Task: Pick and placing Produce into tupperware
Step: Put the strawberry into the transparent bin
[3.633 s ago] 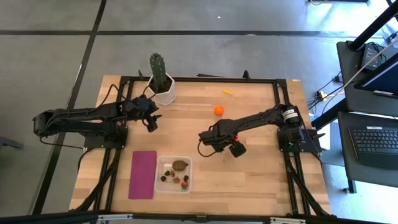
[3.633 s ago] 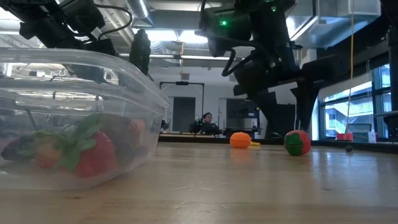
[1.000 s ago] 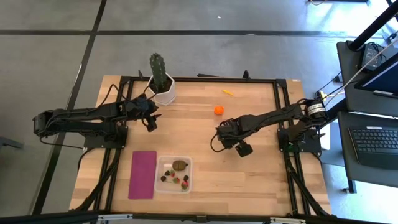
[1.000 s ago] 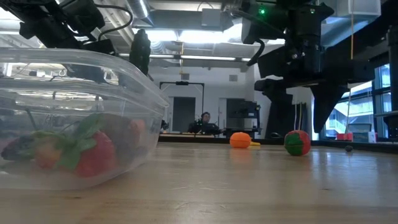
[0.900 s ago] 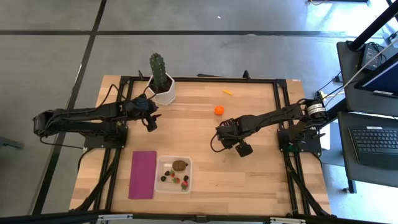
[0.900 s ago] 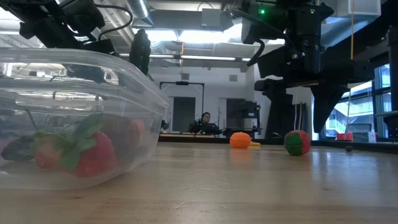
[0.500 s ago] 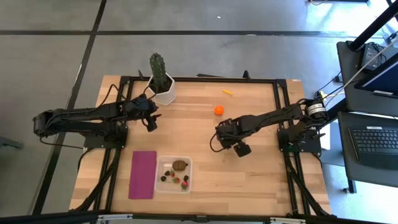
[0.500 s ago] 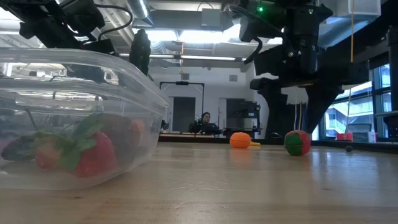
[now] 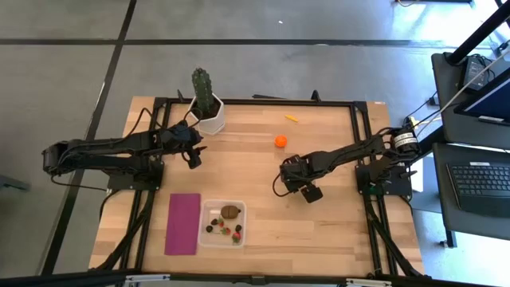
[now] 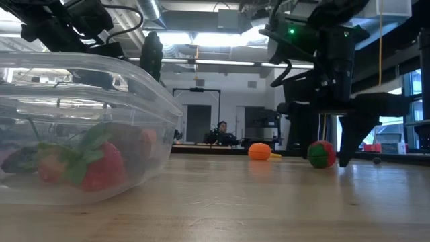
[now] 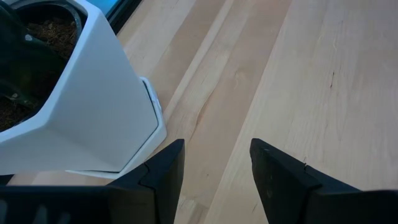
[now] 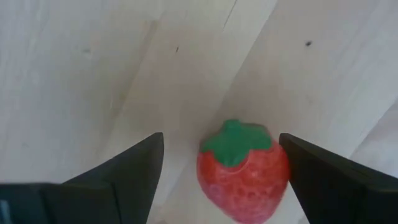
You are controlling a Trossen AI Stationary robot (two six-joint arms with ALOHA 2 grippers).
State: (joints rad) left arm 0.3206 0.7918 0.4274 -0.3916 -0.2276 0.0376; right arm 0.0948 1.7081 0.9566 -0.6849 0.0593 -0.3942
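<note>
My right tool (image 9: 292,180) hangs low over the middle of the tabletop (image 9: 335,231), fingers spread wide, and between them lies a red strawberry (image 12: 244,169) with its green cap toward the camera. The wrist view shows a finger on each side of the berry with bare wood between, so nothing is pinched yet; I hold the fingers apart like this so they can drop past the fruit and close across its widest part. In the low view the strawberry (image 10: 321,154) sits on the wood just beside my dark fingers, which look to reach almost to the surface, though I can't be sure they touch it.

The tupperware (image 9: 222,223) sits near the front edge, well apart from me, already holding a brown kiwi (image 9: 231,212), strawberries and dark berries. An orange ball (image 9: 280,141) and a thin yellow piece (image 9: 292,118) are out on the far side of the tabletop.

My left tool (image 11: 214,171) waits just beside the cactus pot (image 11: 81,106), fingers apart, holding nothing.
</note>
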